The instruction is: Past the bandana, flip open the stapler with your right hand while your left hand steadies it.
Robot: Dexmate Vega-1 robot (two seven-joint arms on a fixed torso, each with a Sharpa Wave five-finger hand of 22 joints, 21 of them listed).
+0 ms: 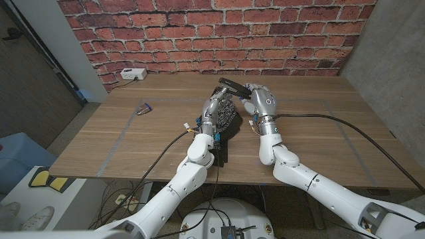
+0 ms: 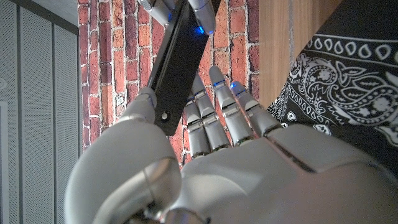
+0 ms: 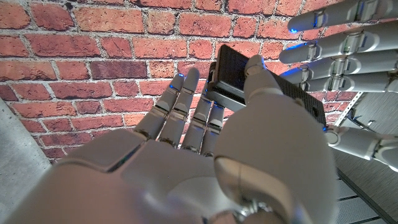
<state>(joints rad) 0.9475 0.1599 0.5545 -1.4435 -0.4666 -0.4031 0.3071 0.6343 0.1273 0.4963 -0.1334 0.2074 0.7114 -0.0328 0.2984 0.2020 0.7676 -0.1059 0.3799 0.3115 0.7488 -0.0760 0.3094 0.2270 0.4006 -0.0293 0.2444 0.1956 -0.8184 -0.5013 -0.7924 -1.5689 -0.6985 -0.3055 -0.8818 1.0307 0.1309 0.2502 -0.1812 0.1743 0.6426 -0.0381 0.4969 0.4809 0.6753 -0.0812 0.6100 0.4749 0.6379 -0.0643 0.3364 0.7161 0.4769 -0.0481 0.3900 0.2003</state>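
Note:
The black stapler (image 1: 232, 85) is past the black paisley bandana (image 1: 228, 120), raised at a slant between my two hands. My right hand (image 1: 262, 100) pinches its far end, thumb (image 3: 264, 84) on top and fingers behind the stapler (image 3: 231, 73). My left hand (image 1: 214, 109) is over the bandana and holds the hinge end of the stapler (image 2: 176, 68) between thumb (image 2: 138, 115) and fingers. In the left wrist view the right hand's fingertips (image 2: 202, 12) grip the upper end, with the bandana (image 2: 348, 81) beside. Whether the stapler's base is apart from its top is hidden.
A white power strip (image 1: 133, 74) lies at the table's far left by the brick wall. A small dark blue object (image 1: 143, 109) sits left of the hands. Cables trail across the table (image 1: 319, 153) from both wrists. Tape lines mark a rectangle on the wood.

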